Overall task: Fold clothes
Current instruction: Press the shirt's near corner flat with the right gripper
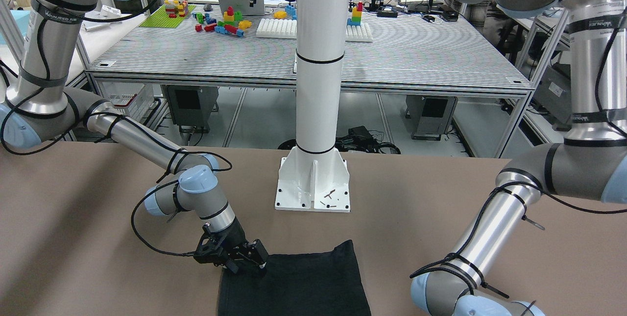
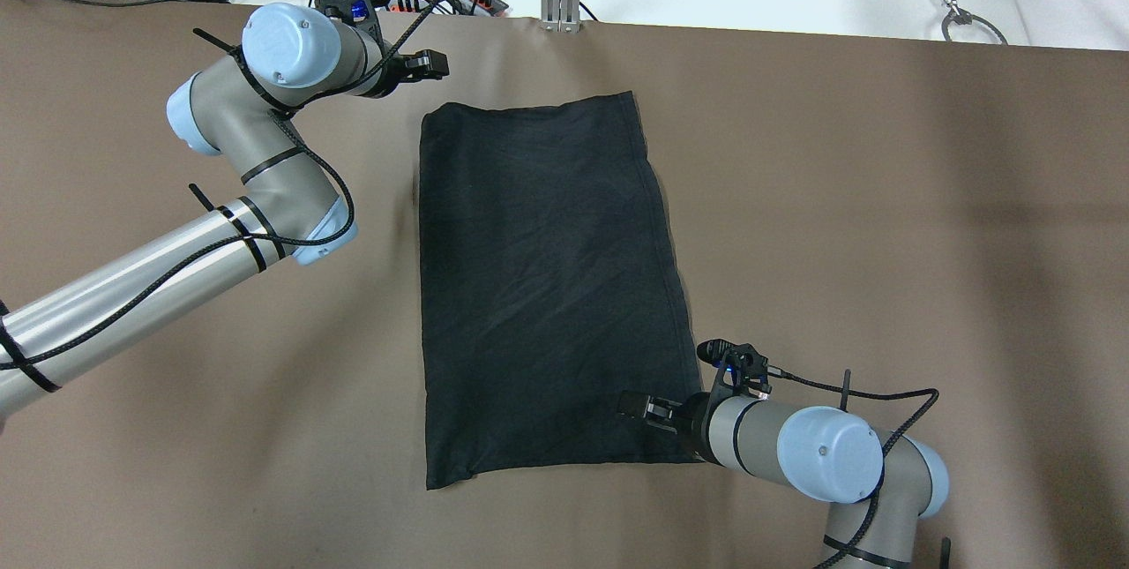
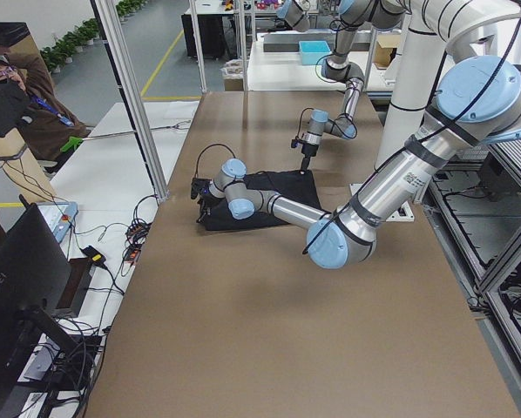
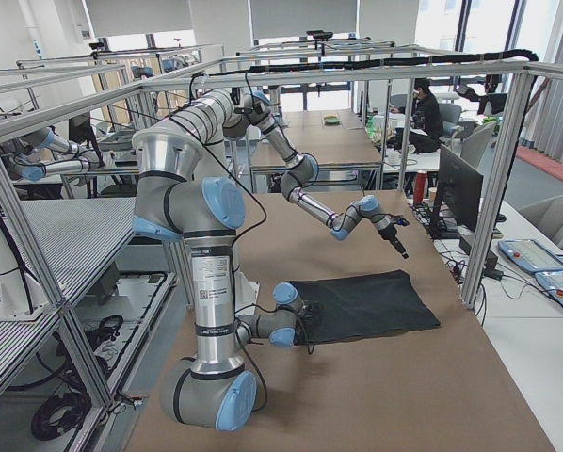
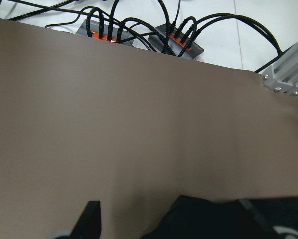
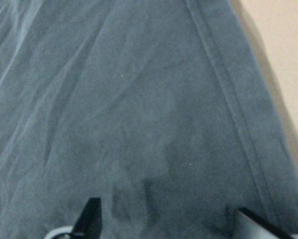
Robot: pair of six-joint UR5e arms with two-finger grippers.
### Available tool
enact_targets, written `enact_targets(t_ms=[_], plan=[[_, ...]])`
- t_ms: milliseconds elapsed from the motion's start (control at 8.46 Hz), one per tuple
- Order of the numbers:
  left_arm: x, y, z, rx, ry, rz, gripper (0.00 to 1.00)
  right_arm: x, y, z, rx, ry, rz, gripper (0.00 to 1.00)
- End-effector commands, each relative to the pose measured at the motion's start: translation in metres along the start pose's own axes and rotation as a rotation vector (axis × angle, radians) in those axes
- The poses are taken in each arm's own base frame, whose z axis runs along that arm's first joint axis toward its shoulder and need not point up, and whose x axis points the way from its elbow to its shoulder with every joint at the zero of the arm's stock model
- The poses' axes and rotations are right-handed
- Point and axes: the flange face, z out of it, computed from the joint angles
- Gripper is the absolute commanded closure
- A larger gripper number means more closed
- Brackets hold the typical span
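Table, brown-topped, carries everything. White pillar stands on a base plate at the robot's edge of it. Black cloth lies flat and unfolded in the middle of the table, apart from the base plate, with its long sides running away from the robot and a hem along its right edge. Left gripper is held up over bare table just beside the cloth's far left corner; its wrist view shows its fingers spread wide, with the dark corner between them. Right gripper is over the cloth's near right corner, lying low and pointing inward across the fabric. Its fingers are spread too, close above the cloth beside the hem; whether they touch it cannot be told
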Motion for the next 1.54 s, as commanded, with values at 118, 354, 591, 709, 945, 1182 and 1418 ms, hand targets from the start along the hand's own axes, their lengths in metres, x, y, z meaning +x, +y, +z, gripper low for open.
enact_targets(t_ms=[118,354,591,709,945,1182,1418], plan=[[-0.003,-0.003,-0.001,0.004,-0.002,0.001,0.05,-0.037,0.003,0.004,-0.004,-0.033,0.030,0.56],[-0.004,-0.004,-0.001,0.005,-0.002,0.002,0.05,-0.048,0.006,0.004,-0.007,-0.033,0.037,1.00],[-0.004,-0.004,-0.002,0.006,0.001,-0.007,0.05,-0.050,0.005,0.002,-0.008,-0.038,0.066,1.00],[-0.002,-0.005,-0.003,0.007,0.004,-0.010,0.05,-0.058,0.005,-0.007,-0.009,-0.061,0.066,1.00],[0.006,-0.018,-0.019,0.013,0.037,-0.024,0.05,-0.069,0.006,-0.022,-0.016,-0.102,0.065,1.00],[0.031,0.002,-0.071,-0.145,0.193,-0.302,0.06,-0.070,0.005,-0.023,-0.013,-0.110,0.054,1.00],[0.023,0.101,-0.137,-0.201,0.276,-0.437,0.06,-0.069,-0.003,-0.025,0.001,-0.109,0.048,1.00]])
